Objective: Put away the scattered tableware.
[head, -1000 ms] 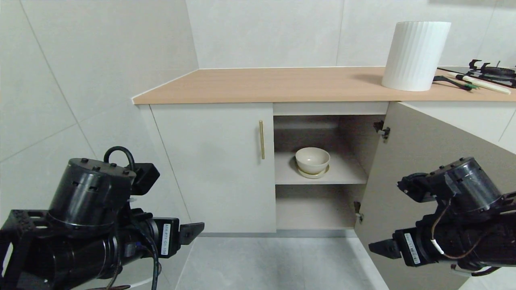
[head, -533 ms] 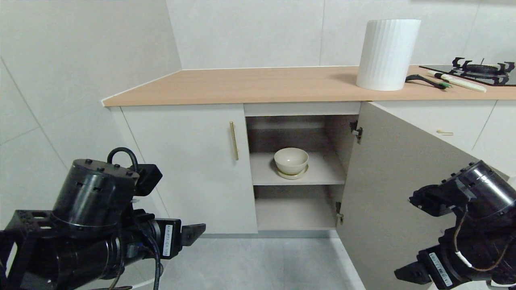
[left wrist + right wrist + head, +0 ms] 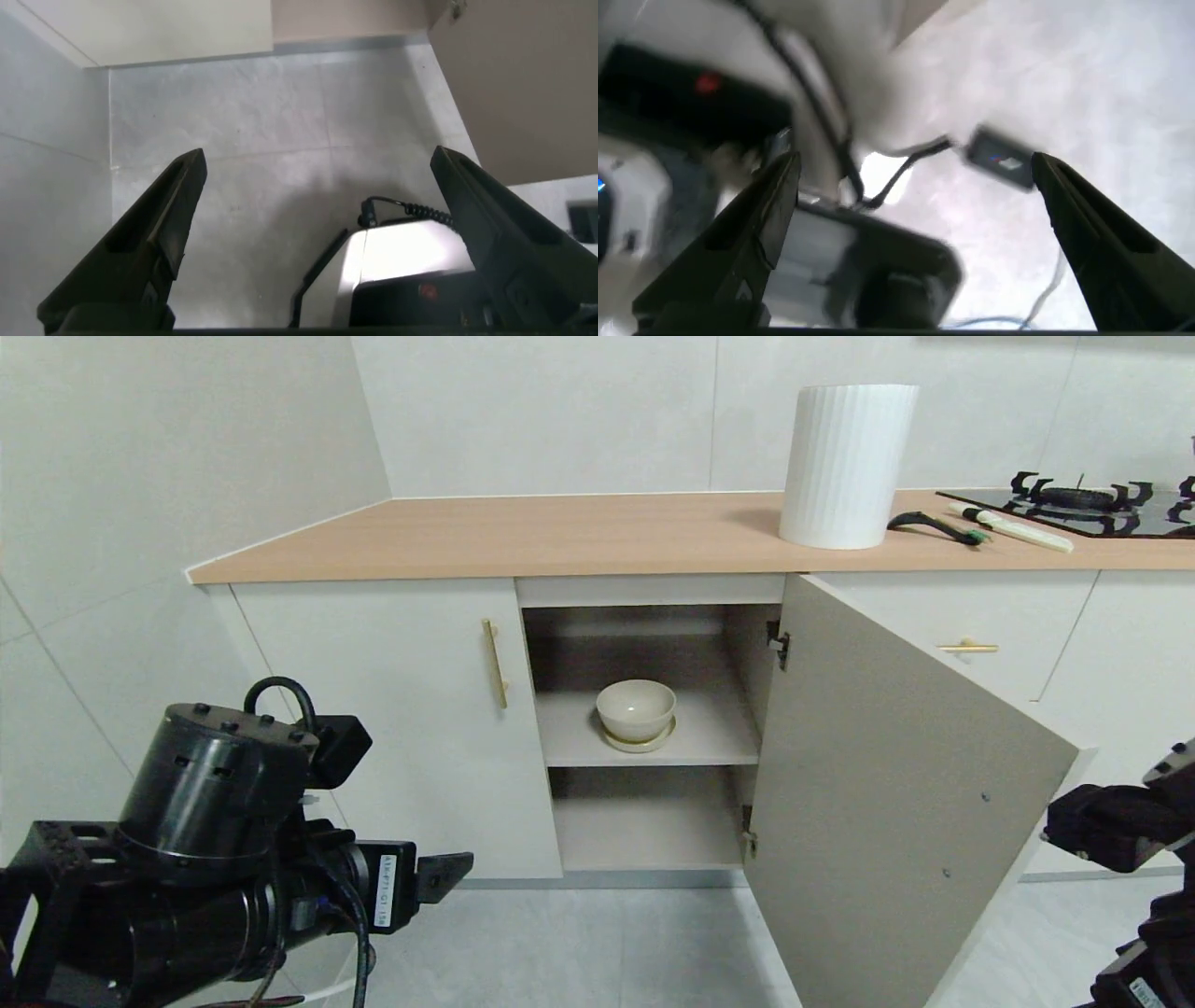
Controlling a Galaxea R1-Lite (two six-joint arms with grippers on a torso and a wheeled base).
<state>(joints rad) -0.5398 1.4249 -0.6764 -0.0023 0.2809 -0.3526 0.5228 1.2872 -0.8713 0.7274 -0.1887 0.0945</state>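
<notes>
A cream bowl (image 3: 636, 707) sits on a small plate (image 3: 639, 743) on the upper shelf (image 3: 709, 737) of the open cabinet. On the counter near the stove lie a black-handled utensil (image 3: 924, 523) and a cream-handled one (image 3: 1013, 529). My left gripper (image 3: 446, 877) hangs low at the left, well in front of the cabinet; in the left wrist view it (image 3: 318, 159) is open over the grey floor with nothing between its fingers. In the right wrist view my right gripper (image 3: 915, 163) is open and holds nothing, pointing down at cables and the floor.
The right cabinet door (image 3: 887, 784) stands swung open toward me, with my right arm (image 3: 1116, 821) just beyond its edge. The left door (image 3: 392, 709) is shut. A tall white ribbed container (image 3: 845, 465) stands on the wooden counter (image 3: 523, 537), beside a black stove (image 3: 1074, 502).
The head camera has swung right, so the whole cabinet has shifted left in view. My right arm has moved toward the lower right corner. The left arm has moved sideways.
</notes>
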